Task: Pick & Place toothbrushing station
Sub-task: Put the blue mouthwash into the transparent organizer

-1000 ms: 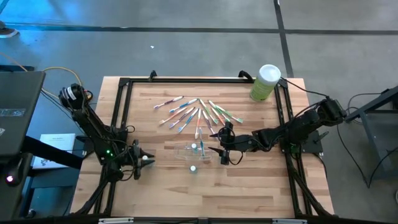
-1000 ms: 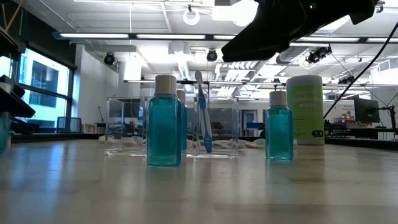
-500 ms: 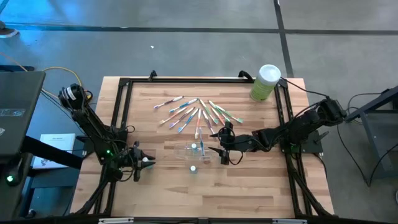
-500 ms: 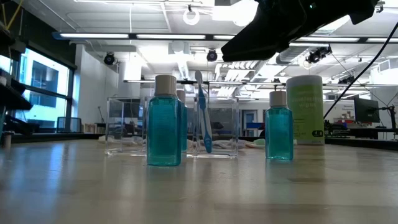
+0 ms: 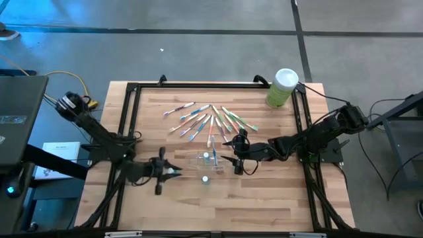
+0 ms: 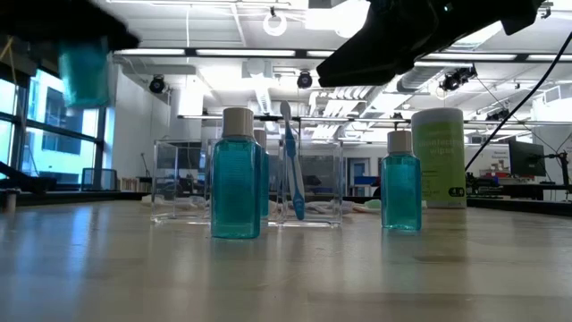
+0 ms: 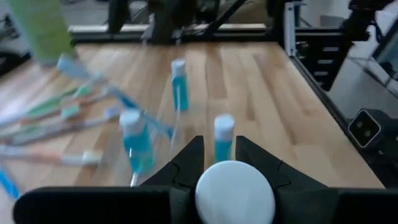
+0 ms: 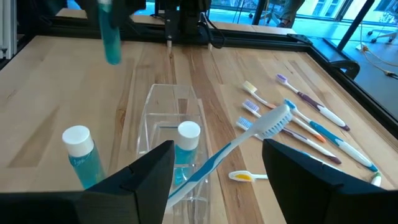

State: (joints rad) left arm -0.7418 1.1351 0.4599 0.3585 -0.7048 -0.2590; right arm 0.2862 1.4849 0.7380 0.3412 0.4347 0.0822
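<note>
The clear holder stands mid-table with a blue toothbrush leaning out of it and a teal white-capped bottle inside. Another bottle stands on the wood beside it. Several pastel toothbrushes lie fanned out beyond the holder. My left gripper is left of the holder, shut on a small teal bottle. My right gripper hangs open just right of the holder, touching nothing. My left gripper pinches the small bottle between its two fingers close to the white cap, which faces the wrist camera. The teal body hangs below the gripper, roughly upright and lifted clear of the table.
A tall green canister with a white lid stands at the far right corner. A black frame borders the table. Bare wood lies near the front edge.
My left gripper has risen and swung toward the holder, rolling its wrist. The small teal bottle, low at the table's left a second ago, now hangs high and clear of the table. My right gripper has kept still.
</note>
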